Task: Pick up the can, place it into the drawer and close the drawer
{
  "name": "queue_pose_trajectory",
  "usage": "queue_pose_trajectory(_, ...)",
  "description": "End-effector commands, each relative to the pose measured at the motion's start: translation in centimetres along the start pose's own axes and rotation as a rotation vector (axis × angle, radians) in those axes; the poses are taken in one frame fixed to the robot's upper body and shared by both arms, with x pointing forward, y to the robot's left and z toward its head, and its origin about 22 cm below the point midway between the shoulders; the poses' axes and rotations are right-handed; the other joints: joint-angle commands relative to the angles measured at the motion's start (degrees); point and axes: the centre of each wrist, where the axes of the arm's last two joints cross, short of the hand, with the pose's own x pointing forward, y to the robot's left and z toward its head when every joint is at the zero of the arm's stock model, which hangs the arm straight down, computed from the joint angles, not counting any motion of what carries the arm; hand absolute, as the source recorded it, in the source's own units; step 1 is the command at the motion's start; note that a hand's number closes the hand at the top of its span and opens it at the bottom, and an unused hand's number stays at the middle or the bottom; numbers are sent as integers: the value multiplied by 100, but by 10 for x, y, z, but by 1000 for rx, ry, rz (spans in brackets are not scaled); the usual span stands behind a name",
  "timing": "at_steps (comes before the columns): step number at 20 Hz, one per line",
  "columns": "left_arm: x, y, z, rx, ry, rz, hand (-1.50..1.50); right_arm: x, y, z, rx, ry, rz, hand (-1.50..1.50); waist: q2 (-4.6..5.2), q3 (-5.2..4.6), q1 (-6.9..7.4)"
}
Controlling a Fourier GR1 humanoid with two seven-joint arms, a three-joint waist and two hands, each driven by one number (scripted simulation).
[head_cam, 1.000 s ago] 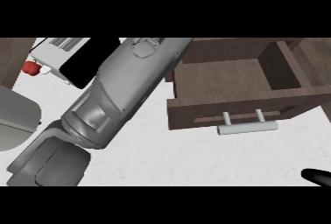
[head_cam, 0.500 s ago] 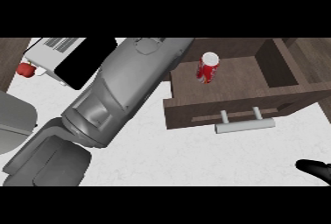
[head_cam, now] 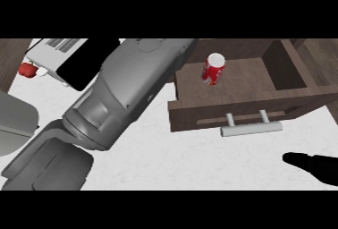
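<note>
- The can (head_cam: 213,68) stands upright inside the open drawer (head_cam: 264,96), so placing looks done; closing is what's left.
- Next I'd push the handle (head_cam: 251,129) inward.
- My right hand (head_cam: 315,166) shows low right, holding nothing; its fingers I cannot tell.
- My left hand is hidden.
- One can, one drawer, one handle.

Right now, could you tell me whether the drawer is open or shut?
Open: the drawer is pulled out, its inside exposed, with the red can standing upright inside.

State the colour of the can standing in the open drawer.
Red with white markings and a pale top: the can, seen in the head view, the only one.
</note>
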Motion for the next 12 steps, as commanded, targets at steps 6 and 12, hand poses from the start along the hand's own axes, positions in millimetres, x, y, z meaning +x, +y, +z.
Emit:
queue_pose_trajectory(6, 14, -5, 3, 3, -17, 77, -150, -11, 28, -35, 89, -58, 326, -150, -40, -5, 212)
queue_pose_trajectory(12, 14, -4, 0, -4, -29, 30, -150, -45, 67, -57, 151, -61, 464, -150, -39, -3, 393)
